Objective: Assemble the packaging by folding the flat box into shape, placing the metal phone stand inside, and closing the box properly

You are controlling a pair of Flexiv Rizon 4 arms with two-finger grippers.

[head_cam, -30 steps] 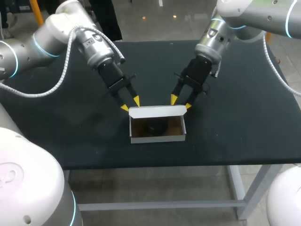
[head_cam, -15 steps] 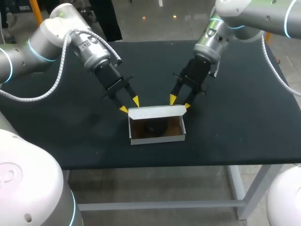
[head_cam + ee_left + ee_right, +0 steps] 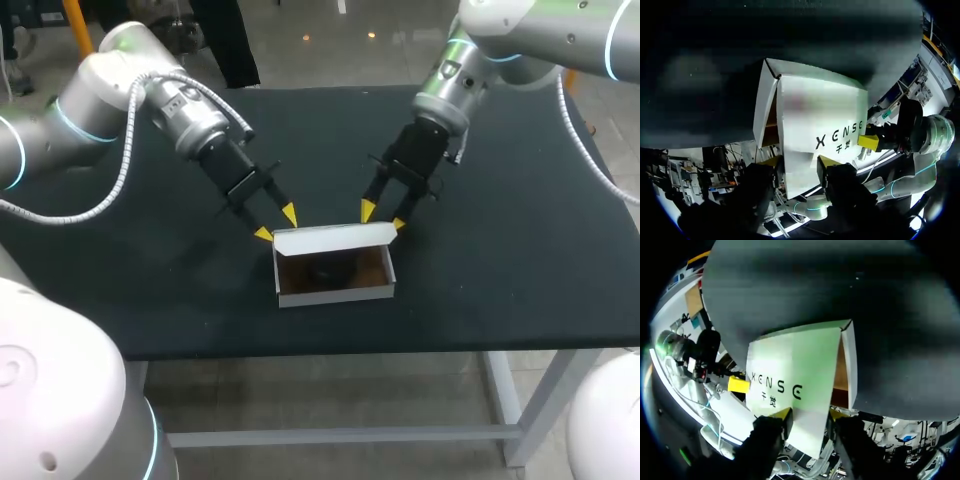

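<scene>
The white box [image 3: 336, 290] stands folded near the table's front, its top open. A dark phone stand [image 3: 325, 270] lies in its brown inside. The lid [image 3: 335, 238] rises from the back wall. My left gripper [image 3: 276, 224] is open behind the lid's left corner, and my right gripper [image 3: 385, 217] is open behind its right corner. In the left wrist view the printed lid [image 3: 820, 115] runs between that gripper's [image 3: 799, 162] yellow tips. In the right wrist view the lid [image 3: 795, 365] likewise lies between my right gripper's [image 3: 810, 415] tips. I cannot tell whether the tips touch it.
The black table [image 3: 520, 260] holds only the box. Its front edge runs just in front of the box. Both arms slant in from the back corners and meet behind the box.
My left arm's wrist has swung a little to the left while its tips stayed at the lid's corner, and its fingers have spread slightly. The right arm and box have not moved.
</scene>
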